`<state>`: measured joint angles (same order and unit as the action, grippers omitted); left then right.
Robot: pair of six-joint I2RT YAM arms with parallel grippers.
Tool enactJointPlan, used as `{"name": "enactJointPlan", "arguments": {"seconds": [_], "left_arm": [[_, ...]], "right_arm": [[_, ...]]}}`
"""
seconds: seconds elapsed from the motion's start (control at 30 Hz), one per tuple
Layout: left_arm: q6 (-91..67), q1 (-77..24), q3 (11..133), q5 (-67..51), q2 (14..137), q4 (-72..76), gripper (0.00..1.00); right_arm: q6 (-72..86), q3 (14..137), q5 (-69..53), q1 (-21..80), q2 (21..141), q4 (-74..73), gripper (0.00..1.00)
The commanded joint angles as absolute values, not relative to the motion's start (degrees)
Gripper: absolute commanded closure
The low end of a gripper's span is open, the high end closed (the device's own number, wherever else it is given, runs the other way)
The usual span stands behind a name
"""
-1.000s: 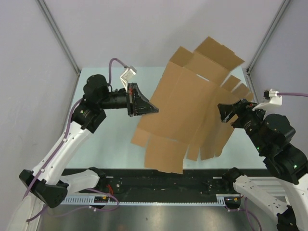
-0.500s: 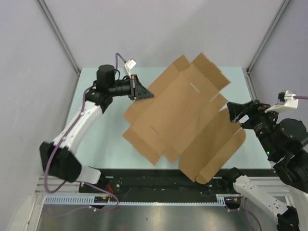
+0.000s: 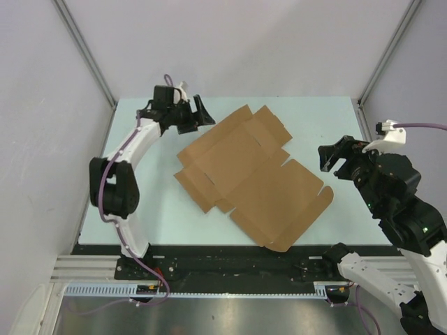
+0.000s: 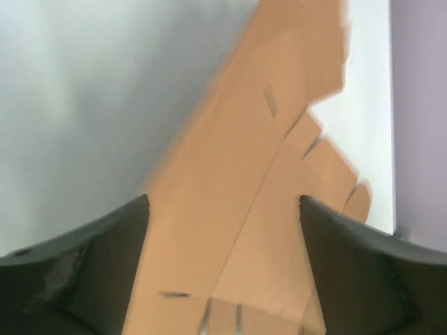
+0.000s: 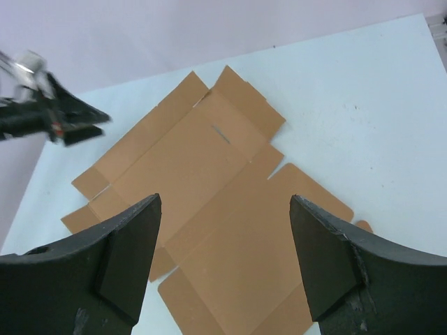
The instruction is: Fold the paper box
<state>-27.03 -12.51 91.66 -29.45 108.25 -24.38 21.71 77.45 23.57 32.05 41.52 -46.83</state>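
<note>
Pale counter (image 3: 314, 118) carries the paper box (image 3: 244, 174), which we see flat and unfolded mid-surface, its long axis running far-left to near-right. Left pincer (image 3: 201, 115) hangs wide beside its far-left flaps. Right pincer (image 3: 334, 157), wide too, sits off its right edge, both empty.

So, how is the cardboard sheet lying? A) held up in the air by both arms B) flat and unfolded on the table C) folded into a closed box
B: the cardboard sheet lies spread flat on the table, flaps unfolded, with the left fingers and right fingers both off it.
</note>
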Motion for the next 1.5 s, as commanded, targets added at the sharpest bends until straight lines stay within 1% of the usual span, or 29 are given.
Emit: {"name": "enactJointPlan", "arguments": {"seconds": [0.0,0.07,0.13,0.17,0.23,0.27,0.3,0.33,0.37,0.4,0.43,0.47,0.5,0.53,0.63,0.73,0.83,0.93,1.03,1.07,1.13,1.2,1.23,1.3,1.33,1.4,1.43,1.47], "left_arm": [[-27.2,-10.7,89.0,-14.4,94.1,-20.2,0.0],[-28.7,-10.6,84.2,-9.2,87.9,-19.5,0.0],[-32.7,-10.7,79.0,-6.4,82.7,-17.9,0.0],[-34.6,-10.8,72.4,-2.2,76.8,-17.2,0.0],[-41.4,-12.5,64.7,3.7,70.3,-16.2,0.0],[-44.0,-13.4,57.0,8.3,63.0,-15.7,0.0],[-46.8,-14.8,53.2,11.4,59.8,-15.5,0.0],[-52.7,-18.6,49.6,14.6,55.9,-15.6,0.0],[-55.4,-20.6,41.8,16.9,52.5,-15.3,0.0],[-58.2,-22.4,38.4,20.6,46.4,-14.2,0.0],[-65.2,-25.6,35.5,22.4,44.0,-15.1,0.0],[-68.4,-27.2,30.6,24.0,42.1,-16.2,0.0],[-71.0,-28.6,28.8,25.9,39.3,-16.8,0.0],[-74.9,-30.7,27.5,26.7,38.6,-17.4,0.0],[-79.9,-34.0,25.6,29.1,39.3,-20.6,0.0],[-82.4,-35.2,23.8,27.7,41.6,-20.9,0.0],[-84.4,-35.9,21.3,25.8,44.1,-17.7,0.0],[-84.3,-35.9,18.7,25.2,47.5,-12.3,0.0],[-81.0,-35.4,20.2,24.7,55.0,-6.7,0.01],[-79.7,-34.8,21.1,22.6,59.2,-4.7,0.03],[-75.5,-32.3,23.2,20.1,63.8,-3.9,0.07],[-71.0,-29.5,25.5,15.7,68.1,-1.7,0.16],[-69.7,-28.7,26.5,14.6,68.7,-0.6,0.27],[-65.3,-26.0,27.7,11.4,70.1,1.0,0.43],[-63.9,-25.2,29.4,10.7,70.5,1.1,0.56],[-58.7,-22.3,31.5,6.9,72.3,1.1,0.67],[-57.1,-21.4,34.5,5.6,73.2,0.4,0.77],[-55.0,-20.1,36.2,3.6,74.2,0.4,0.83]], "right_arm": [[20.4,75.5,24.5,31.9,42.7,-45.2,0.21],[20.8,74.4,24.4,32.0,43.2,-44.0,0.21],[21.4,73.7,23.8,31.9,43.5,-42.9,0.21],[21.6,73.0,23.6,31.9,43.6,-42.5,0.21],[22.0,72.0,23.2,32.0,43.6,-41.2,0.21],[22.2,71.0,22.9,31.9,43.9,-40.8,0.21],[22.4,70.7,22.8,32.0,43.9,-40.1,0.21],[22.5,70.3,22.2,31.9,44.2,-39.8,0.21],[22.8,69.8,22.0,31.9,44.6,-39.5,0.21],[22.9,69.5,21.8,31.9,44.9,-39.0,0.21],[23.2,69.3,21.2,31.9,45.1,-38.8,0.21],[23.5,69.0,20.8,32.0,45.3,-38.6,0.21],[23.6,68.5,20.5,32.0,45.4,-37.9,0.21],[23.6,68.2,20.0,32.1,45.4,-37.7,0.21],[24.3,67.3,19.2,32.2,45.7,-36.9,0.21],[24.7,66.8,18.9,32.2,45.7,-37.0,0.21],[24.6,66.6,19.2,32.2,45.4,-37.5,0.21],[24.3,66.6,19.5,32.2,44.6,-37.9,0.21],[24.0,66.6,19.5,32.1,44.0,-38.1,0.21],[23.9,66.6,19.5,32.1,43.9,-38.1,0.21],[23.6,66.5,19.9,32.1,43.2,-38.4,0.21],[23.2,66.6,20.4,32.0,42.9,-38.9,0.21],[23.0,66.6,20.7,32.0,42.7,-39.1,0.21],[22.7,66.6,21.4,32.1,42.3,-39.6,0.21],[22.5,66.6,21.5,31.9,42.4,-39.7,0.21],[22.2,66.6,21.8,31.9,42.5,-39.8,0.21],[22.1,66.6,21.8,31.9,42.6,-39.7,0.21],[22.1,66.6,22.0,31.9,42.8,-39.7,0.21]]}}
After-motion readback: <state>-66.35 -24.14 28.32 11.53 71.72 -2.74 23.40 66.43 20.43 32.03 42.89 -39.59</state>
